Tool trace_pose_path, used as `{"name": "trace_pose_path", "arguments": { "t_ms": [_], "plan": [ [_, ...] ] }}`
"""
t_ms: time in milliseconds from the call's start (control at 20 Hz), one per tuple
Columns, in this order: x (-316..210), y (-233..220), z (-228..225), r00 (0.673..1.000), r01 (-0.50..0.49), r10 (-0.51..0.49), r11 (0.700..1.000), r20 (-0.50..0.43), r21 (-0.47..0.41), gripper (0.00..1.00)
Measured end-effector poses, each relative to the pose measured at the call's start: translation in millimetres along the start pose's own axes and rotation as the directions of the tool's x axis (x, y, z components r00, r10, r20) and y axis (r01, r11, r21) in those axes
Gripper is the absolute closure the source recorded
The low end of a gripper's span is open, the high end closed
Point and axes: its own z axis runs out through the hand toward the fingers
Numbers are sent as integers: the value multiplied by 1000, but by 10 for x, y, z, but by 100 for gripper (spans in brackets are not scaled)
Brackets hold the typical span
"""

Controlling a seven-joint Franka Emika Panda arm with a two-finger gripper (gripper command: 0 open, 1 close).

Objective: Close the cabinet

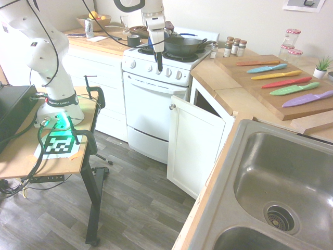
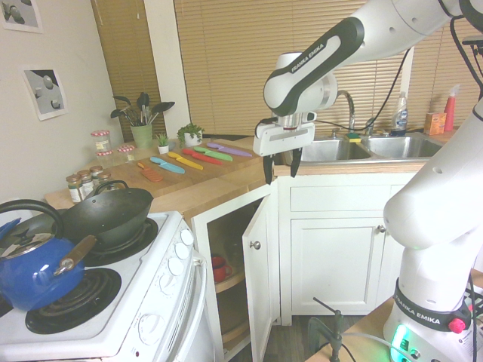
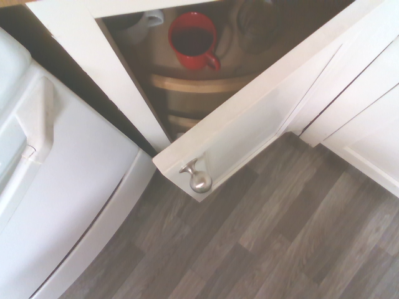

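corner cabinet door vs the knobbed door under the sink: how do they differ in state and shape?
The corner door stands ajar; the sink door is shut. The corner door is tall and narrow, while the sink door is shorter and wider. Both are white, recessed-panel, with a round silver knob.

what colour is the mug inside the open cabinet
The mug is red, which shows best in the wrist view.

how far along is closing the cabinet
Nothing looks finished: the cabinet door stands ajar, with the red mug visible inside. Nothing is in hand either; the open hand hangs clear of the silver knob. Swinging the door fully shut is left.
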Motion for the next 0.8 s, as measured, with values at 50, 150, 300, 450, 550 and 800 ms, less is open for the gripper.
{"name": "trace_pose_path", "arguments": {
  "t_ms": [50, 150, 300, 450, 550, 800],
  "plan": [
    [1, -1, 4, 1000, 0, 0, 1000, 1, 0, 0],
    [-3, -9, 2, 1000, 4, -4, 1000, -11, -10, 0],
    [-47, -83, -14, 997, -10, 5, 998, -82, -66, 0],
    [-60, -122, 36, 994, -10, 0, 995, -111, -95, 0],
    [-13, -115, 121, 993, -14, 1, 994, -117, -110, 0],
    [158, -186, 448, 994, -25, 10, 989, -106, -143, 0]
  ]
}}
